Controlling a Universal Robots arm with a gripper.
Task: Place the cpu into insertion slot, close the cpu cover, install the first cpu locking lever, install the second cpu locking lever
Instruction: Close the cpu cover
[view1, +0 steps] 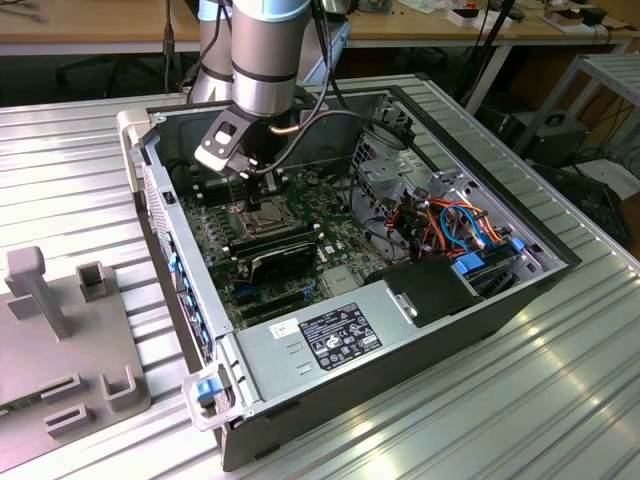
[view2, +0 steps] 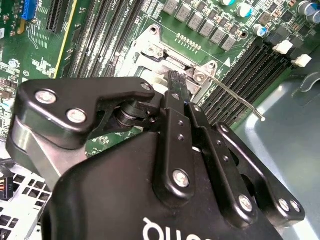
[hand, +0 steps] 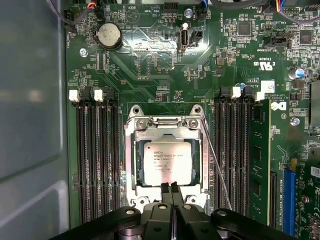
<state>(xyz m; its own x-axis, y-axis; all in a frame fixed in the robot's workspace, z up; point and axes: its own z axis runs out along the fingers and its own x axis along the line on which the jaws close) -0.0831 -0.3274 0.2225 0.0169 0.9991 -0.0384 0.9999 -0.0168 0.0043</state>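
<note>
My closed fingers (hand: 170, 189) pressed the thin silver hinged cover (hand: 131, 165) over the seated grey square cpu (hand: 167, 162), I judged; the thin wire lever (view2: 235, 96) stood unlatched.

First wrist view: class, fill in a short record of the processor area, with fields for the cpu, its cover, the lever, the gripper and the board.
cpu: lies flat, metal top up, inside the cover's window
cpu cover: down flat, framing the cpu
locking lever: thin rod slanting out across the memory slots
gripper: fingertips together at the cpu's near edge
circuit board: green, carries all of these
</note>
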